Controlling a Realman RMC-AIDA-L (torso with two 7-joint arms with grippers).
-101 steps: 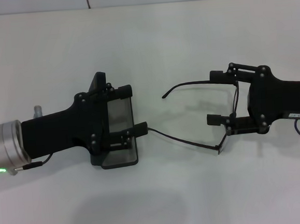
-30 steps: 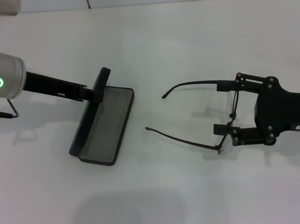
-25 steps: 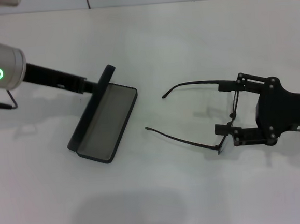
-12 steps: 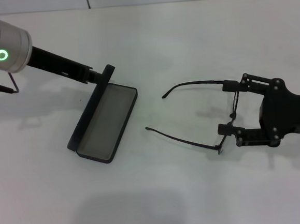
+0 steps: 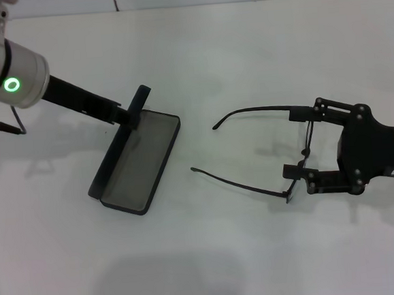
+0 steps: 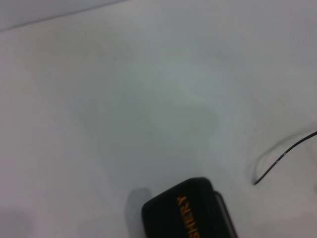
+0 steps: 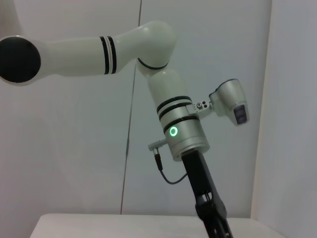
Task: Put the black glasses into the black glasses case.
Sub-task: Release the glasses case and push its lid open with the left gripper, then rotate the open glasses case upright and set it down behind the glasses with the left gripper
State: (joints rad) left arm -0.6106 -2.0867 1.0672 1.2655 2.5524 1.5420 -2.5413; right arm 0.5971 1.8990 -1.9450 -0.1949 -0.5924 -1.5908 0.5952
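One black rectangular hard glasses case point(image 5: 138, 162) lies open on the white table point(image 5: 212, 255), grey lining up, nothing inside; orange "SHERY" lettering on its lid; left gripper point(image 5: 127, 112) at the upright lid's far end, finger state cannot be told; one pair of thin black wire-frame glasses point(image 5: 266, 159) right of the case, temples unfolded; right gripper point(image 5: 304, 143) spread wide above the frame front.
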